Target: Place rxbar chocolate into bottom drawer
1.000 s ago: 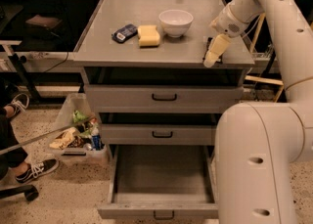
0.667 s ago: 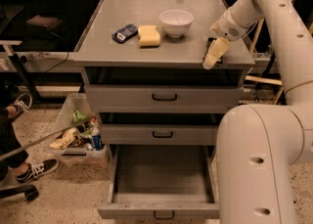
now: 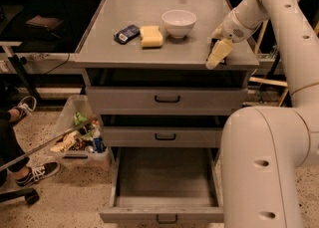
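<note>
My gripper (image 3: 218, 55) hangs low over the right front corner of the grey cabinet top (image 3: 149, 55), pointing down and to the left. A small dark thing (image 3: 224, 59), probably the rxbar chocolate, shows just behind the gripper and is mostly hidden. I cannot tell whether it is held or lies on the top. The bottom drawer (image 3: 164, 179) is pulled out wide below, its plain grey inside bare. The two drawers above it are shut.
A dark blue wrapped snack bar, a yellow sponge block (image 3: 151, 36) and a white bowl (image 3: 179, 22) sit on the cabinet top. A bin of rubbish (image 3: 79, 137) stands left of the cabinet. A person's shoe (image 3: 35, 172) is at the lower left.
The gripper has sunk slightly, down and a little left, at the cabinet top's right front corner. Nothing else has moved but the person's foot at the left.
</note>
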### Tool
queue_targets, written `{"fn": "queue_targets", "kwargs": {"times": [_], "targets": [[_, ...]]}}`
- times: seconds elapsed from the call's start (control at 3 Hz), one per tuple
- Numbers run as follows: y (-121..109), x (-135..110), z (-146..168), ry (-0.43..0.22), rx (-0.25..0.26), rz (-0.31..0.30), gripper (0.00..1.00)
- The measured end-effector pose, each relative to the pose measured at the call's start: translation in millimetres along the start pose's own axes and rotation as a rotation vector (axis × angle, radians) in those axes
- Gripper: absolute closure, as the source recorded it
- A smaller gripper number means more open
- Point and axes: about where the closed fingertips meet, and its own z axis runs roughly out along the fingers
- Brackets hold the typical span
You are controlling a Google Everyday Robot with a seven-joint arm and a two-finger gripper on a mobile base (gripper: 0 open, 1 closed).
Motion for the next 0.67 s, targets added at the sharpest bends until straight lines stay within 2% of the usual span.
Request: {"fn": "queue_targets", "kwargs": {"times": [0.67], "targets": [[0.0, 0.0, 0.0, 0.000, 0.000, 0.000, 0.68]]}}
